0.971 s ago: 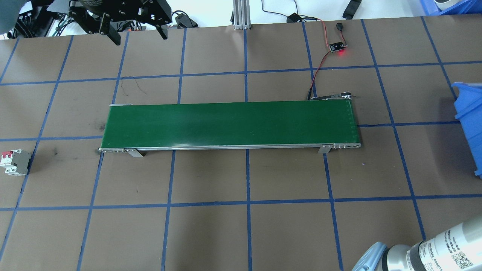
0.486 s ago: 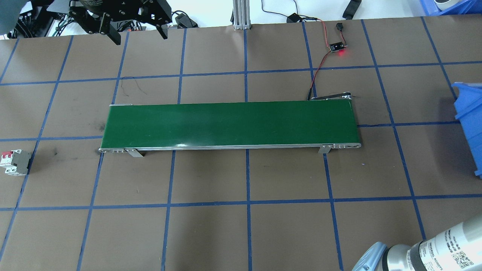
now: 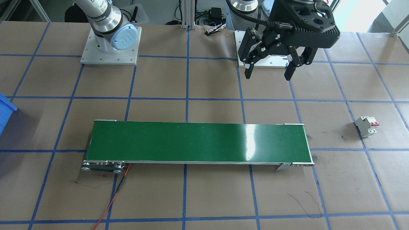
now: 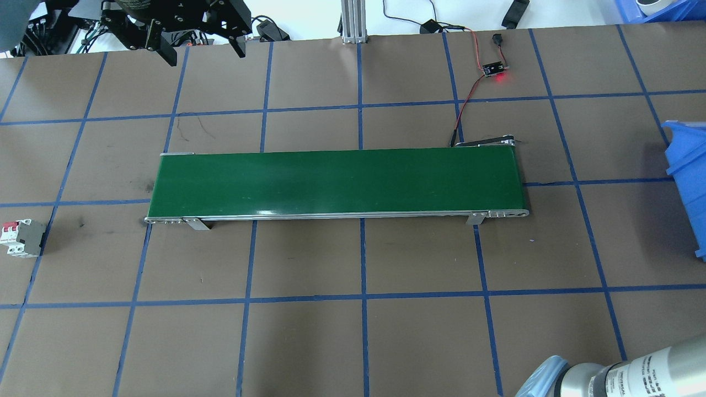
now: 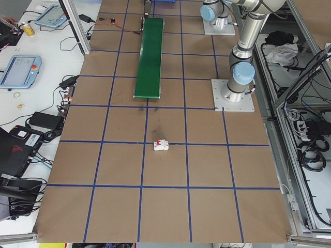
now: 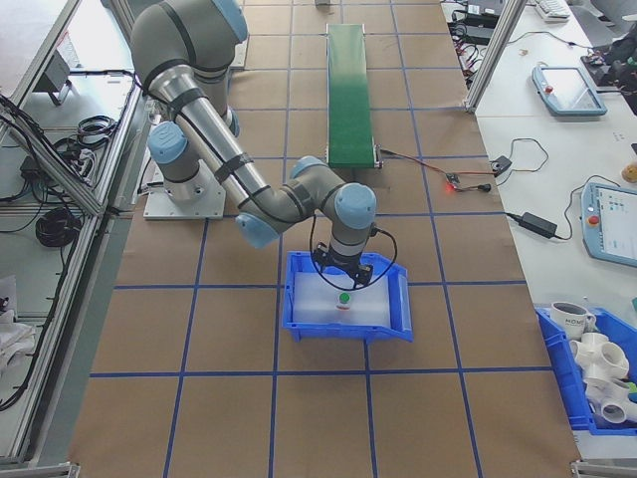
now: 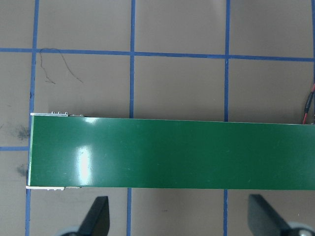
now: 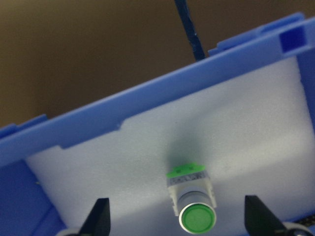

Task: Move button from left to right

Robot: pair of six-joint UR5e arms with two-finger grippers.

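Overhead exterior view: brown counter [image 4: 331, 342] ruled with blue tape, long green belt [image 4: 336, 182] empty across the middle, edge of blue bin [image 4: 686, 182] at the right margin, white circuit breaker [image 4: 22, 238] at the left margin. No button visible from here.

Right side view: blue bin [image 6: 348, 304] whole, right arm bent down over it, right gripper [image 6: 345, 287] poised just above the white foam lining. Button [image 6: 344, 298] on that foam, directly under the gripper.

Right wrist view: button [image 8: 193, 201] standing with round green cap up toward the lens, white-grey body, light-green base on the foam. Fingers [image 8: 101, 216] spread wide to either side of it, touching nothing, empty. Button off-centre between them, nearer the right-hand finger.

Front view: left gripper [image 3: 270, 70] parked high on its own side, fingers wide apart, empty.

Step in hand, as judged: release and retreat at the bin, task nearly complete. Best done with a straight vertical lift, fingers kept wide, no sideways drift toward the nearer finger, lest the button tip.

View differences: only the right side and right wrist views show the button; overhead and front views cut off the bin interior. Left wrist view gives belt [image 7: 167, 153] and finger tips only.
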